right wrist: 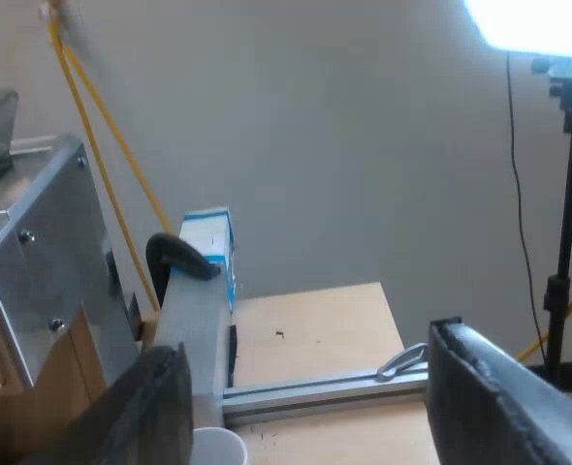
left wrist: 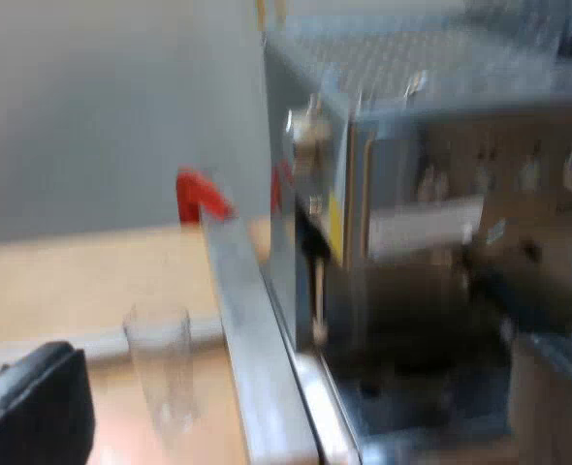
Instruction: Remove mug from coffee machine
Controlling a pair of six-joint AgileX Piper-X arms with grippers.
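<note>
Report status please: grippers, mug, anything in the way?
Right gripper open, empty. White rim, likely the mug, close to it by the metal post. Measuring glass stands on the table beside the machine.

We see a blown-out light panel (right wrist: 538, 24) above a stand (right wrist: 563, 232) — prob. the main source; its glare washes the wall (right wrist: 315, 145) nearby. The left wrist view is dimmer w/ flat grey light — deep shadow in the recess of the espresso machine (left wrist: 402, 174).
</note>
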